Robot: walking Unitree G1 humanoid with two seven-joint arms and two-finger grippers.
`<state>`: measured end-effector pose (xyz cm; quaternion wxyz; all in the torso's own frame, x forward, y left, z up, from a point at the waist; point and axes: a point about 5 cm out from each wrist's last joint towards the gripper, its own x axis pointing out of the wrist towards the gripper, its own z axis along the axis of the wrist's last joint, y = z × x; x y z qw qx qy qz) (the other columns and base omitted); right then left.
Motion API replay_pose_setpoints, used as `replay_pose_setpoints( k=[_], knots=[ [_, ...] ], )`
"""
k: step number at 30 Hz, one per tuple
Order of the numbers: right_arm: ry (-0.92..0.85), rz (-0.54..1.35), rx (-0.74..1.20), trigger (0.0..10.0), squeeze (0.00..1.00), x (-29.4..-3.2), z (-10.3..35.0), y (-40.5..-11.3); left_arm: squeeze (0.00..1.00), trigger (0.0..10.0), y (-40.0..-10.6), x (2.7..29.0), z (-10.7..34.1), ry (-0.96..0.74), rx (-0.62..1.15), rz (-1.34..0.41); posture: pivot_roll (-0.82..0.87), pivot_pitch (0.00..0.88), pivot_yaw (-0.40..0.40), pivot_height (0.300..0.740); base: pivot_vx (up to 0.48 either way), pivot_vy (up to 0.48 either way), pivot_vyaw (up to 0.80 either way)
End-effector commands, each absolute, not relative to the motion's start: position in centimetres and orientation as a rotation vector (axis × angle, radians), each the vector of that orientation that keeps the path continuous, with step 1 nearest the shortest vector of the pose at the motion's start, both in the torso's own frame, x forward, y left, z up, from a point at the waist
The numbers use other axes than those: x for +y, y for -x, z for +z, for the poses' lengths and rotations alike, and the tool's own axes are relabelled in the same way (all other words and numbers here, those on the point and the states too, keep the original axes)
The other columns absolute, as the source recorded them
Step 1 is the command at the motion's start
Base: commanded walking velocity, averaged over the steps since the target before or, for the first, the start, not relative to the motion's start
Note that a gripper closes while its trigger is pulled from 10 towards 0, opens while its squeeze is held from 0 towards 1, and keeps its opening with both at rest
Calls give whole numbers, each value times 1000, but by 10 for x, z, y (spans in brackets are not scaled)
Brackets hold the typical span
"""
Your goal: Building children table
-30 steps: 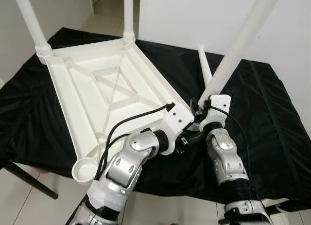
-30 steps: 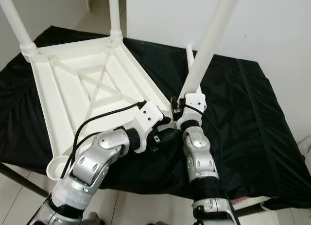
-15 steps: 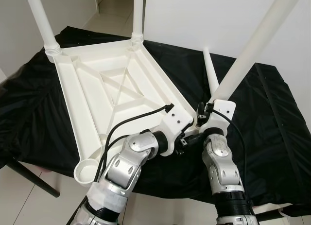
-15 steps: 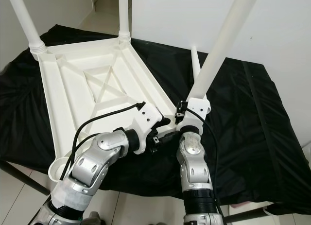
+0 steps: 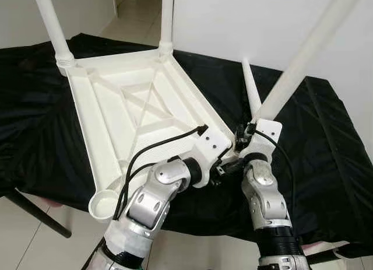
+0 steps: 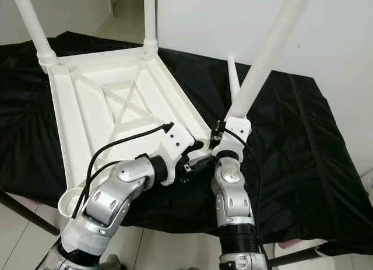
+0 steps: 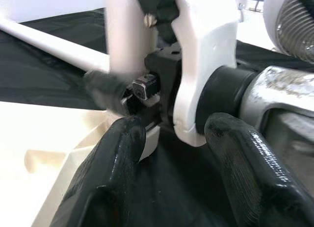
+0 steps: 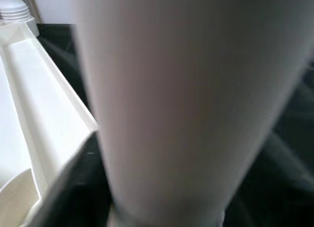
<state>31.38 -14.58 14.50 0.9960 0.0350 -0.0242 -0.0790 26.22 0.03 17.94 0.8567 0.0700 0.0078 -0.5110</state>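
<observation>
Upturned tabletop (image 5: 125,115) on black-draped desk (image 5: 326,165). Right hand (image 5: 247,132) pinching tilted leg (image 5: 303,57) at corner socket; left hand (image 7: 171,153) spread alongside.

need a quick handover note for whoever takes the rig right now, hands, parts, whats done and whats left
Right hand: at the near right corner of the upside-down white plastic tabletop, gripping the foot of a tilted white plastic leg; its fingers are hidden.
Left hand: open, fingers at that same corner, beside the right wrist.
Parts: tabletop lies on the black cloth-covered table; a spare white leg lies on the cloth.
Done: two far legs stand in their sockets.
Left: seat the held leg, then fit the spare into the empty round socket at the near left corner.
</observation>
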Motion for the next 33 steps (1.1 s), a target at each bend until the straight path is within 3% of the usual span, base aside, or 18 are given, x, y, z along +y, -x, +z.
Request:
replay_pose_setpoints(
  k=[1, 10, 11, 20, 29, 30, 31, 32, 33],
  knots=[
    [-73, -137, -46, 10000, 1000, -145, 142, -314, 0, 10000, -264, 0, 181, -150, 10, -997, 139, 30, -96, 740, 0, 0, 0],
    [-80, 49, -123, 10000, 1000, -154, 159, -322, 0, 10000, -262, -1, 182, -143, 10, -1000, 129, 49, -93, 740, 0, 0, 0],
    [-75, 131, -125, 10000, 0, -155, 162, -325, 0, 10000, -262, -1, 183, -141, 9, -1000, 128, 51, -91, 740, 0, 0, 0],
    [80, 500, -78, 10000, 0, -167, 160, -326, 0, 10000, -264, -1, 183, -143, 10, -997, 132, 55, -86, 740, 0, 0, 0],
    [124, 615, -32, 10000, 0, -180, 150, -328, 0, 10000, -260, 0, 168, -184, 54, -1006, 131, 54, -87, 740, 0, 0, 0],
    [130, 627, -21, 5922, 0, -182, 147, -329, 0, 10000, -260, 1, 165, -192, 61, -1007, 132, 52, -87, 740, 0, 0, 0],
    [130, 627, -21, 5922, 0, -182, 147, -329, 0, 10000, -260, 1, 165, -192, 61, -1007, 132, 52, -87, 740, 0, 0, 0],
    [141, 633, -16, 4235, 0, -184, 145, -330, 0, 10000, -259, 3, 163, -200, 67, -1007, 132, 52, -87, 740, 0, 0, 0],
    [138, 644, 1, 0, 0, -188, 141, -331, 0, 10000, -259, 6, 161, -207, 74, -1007, 135, 51, -87, 740, 0, 0, 0]
  ],
)
